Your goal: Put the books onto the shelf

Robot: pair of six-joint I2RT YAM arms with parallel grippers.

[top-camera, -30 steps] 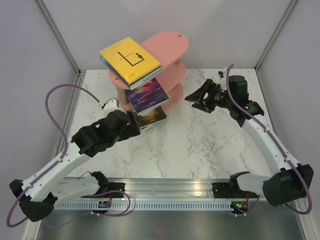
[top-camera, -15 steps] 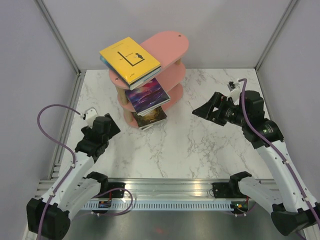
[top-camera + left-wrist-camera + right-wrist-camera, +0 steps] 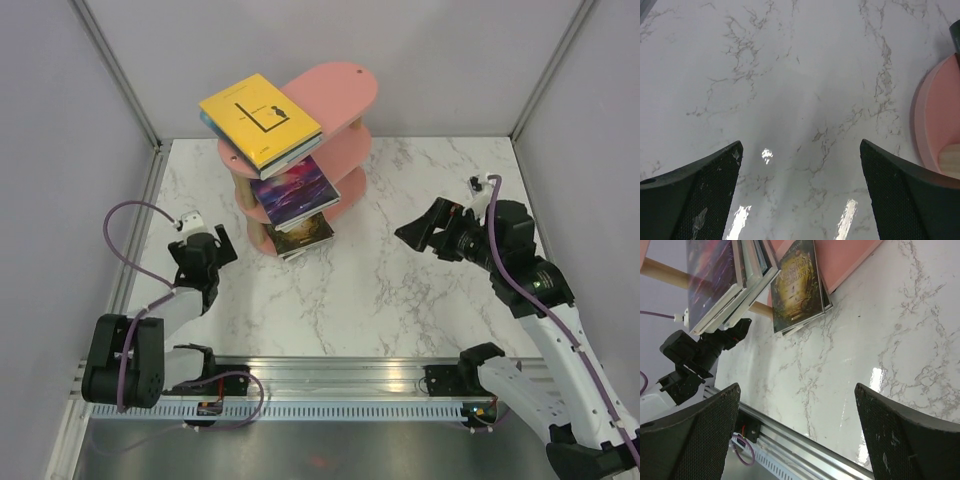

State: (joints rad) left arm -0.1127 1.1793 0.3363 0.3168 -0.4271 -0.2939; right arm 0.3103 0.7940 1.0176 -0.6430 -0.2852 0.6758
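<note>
Books (image 3: 260, 120) I count in three stacks, one per shelf (image 3: 335, 85) tier; my left hand (image 3: 800, 145) and right hand (image 3: 795, 387) both spread.

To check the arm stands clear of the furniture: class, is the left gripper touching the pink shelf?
Apart. The top view shows a strip of bare marble table between the left gripper and the shelf.
</note>
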